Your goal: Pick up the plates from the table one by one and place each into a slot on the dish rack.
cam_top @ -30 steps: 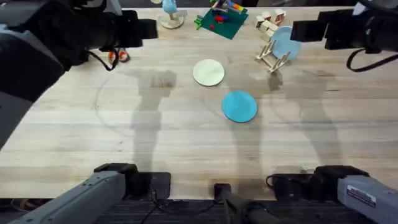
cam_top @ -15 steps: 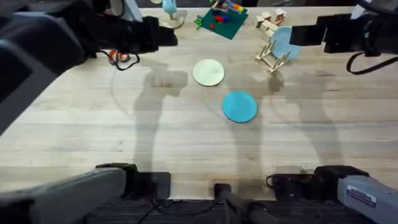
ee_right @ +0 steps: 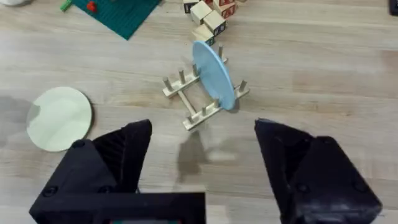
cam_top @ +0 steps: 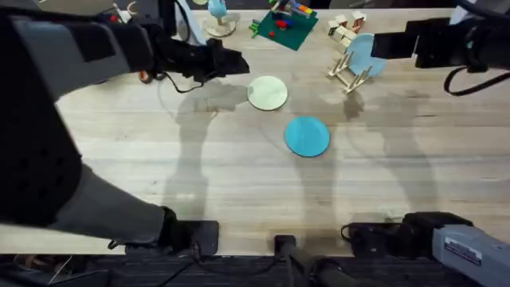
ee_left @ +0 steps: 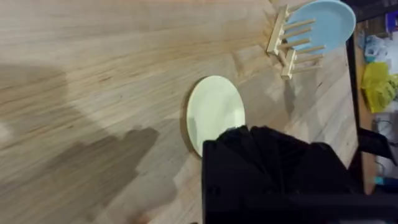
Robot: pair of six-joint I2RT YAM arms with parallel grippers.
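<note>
The cream plate point(cam_top: 267, 92) lies flat on the table point(cam_top: 239, 183), with the cyan plate point(cam_top: 307, 135) flat just in front of it to the right. At the back right, the dish rack point(cam_top: 349, 72) holds a paler sky-blue plate point(cam_top: 365, 54) upright in a slot. My left gripper point(cam_top: 235, 60) hovers just left of the cream plate point(ee_left: 214, 112), its fingers together with nothing in them. My right gripper point(cam_top: 381, 44) hangs open above the rack point(ee_right: 199, 96). Between the spread fingers point(ee_right: 118, 155) are the rack and the sky-blue plate point(ee_right: 214, 74).
A green baseplate with toy pieces point(cam_top: 283, 28), loose wooden blocks point(cam_top: 347, 25) and a small blue figure on a round base point(cam_top: 219, 20) line the far edge. A small orange item point(cam_top: 147, 74) lies under the left arm.
My left arm has swung right across the back of the table, bringing its gripper close to the cream plate. The right arm and both plates have stayed put.
</note>
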